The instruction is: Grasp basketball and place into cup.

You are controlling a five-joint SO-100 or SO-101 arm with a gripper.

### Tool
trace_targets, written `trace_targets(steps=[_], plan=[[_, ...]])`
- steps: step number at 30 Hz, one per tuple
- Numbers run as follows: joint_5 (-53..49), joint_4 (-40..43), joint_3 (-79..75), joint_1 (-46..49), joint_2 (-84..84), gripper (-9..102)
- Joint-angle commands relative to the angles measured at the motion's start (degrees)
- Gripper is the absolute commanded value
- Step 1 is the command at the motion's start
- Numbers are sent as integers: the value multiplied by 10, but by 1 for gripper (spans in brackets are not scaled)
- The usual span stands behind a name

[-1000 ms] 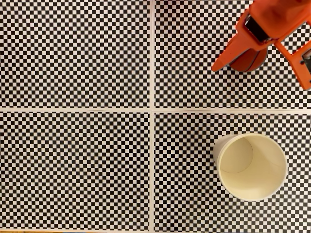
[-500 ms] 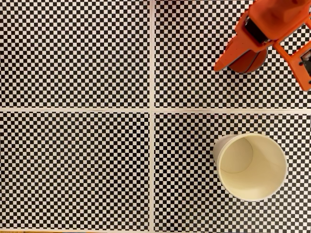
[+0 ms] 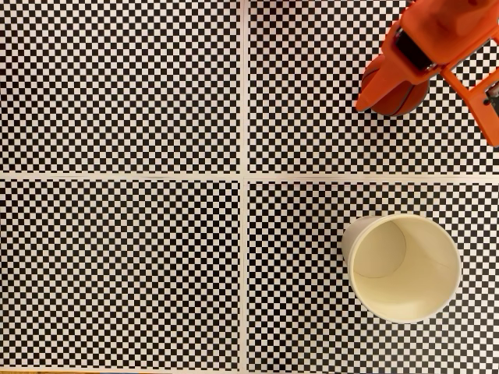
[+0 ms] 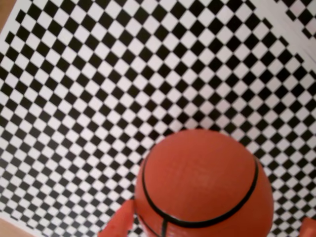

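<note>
- Looking down through the fixed view, I see the orange gripper (image 3: pixel 394 97) at the upper right of the checkerboard bench (image 3: pixel 125 93), coming in from the top right corner.
- I can see the basketball (image 3: pixel 399 97) tucked under the gripper there, its dark orange curve peeking out below and to the left of the long finger (image 3: pixel 382 82).
- In the wrist view the basketball (image 4: pixel 205 185) fills the lower middle, black seam lines curving across it, with an orange fingertip (image 4: pixel 118 224) just beside its lower left and another sliver of orange at the lower right edge.
- From that I read the gripper as set around the ball with a finger on either side; I cannot tell whether the fingers actually press on it.
- I cannot tell whether the ball rests on the checkerboard or is lifted off it.
- The cup (image 3: pixel 444 273) stands upright at the lower right of the fixed view, mouth open toward the camera, plain cream inside.
- Cup and ball are well apart, with a pale seam line (image 3: pixel 156 177) of the checkerboard running between them.
</note>
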Motion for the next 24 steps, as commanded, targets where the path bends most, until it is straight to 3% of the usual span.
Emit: trace_targets(steps=[1, 17, 24], plan=[[5, -12, 1, -6, 8, 39], [25, -39, 29, -11, 27, 19], [28, -34, 38, -7, 54, 19]])
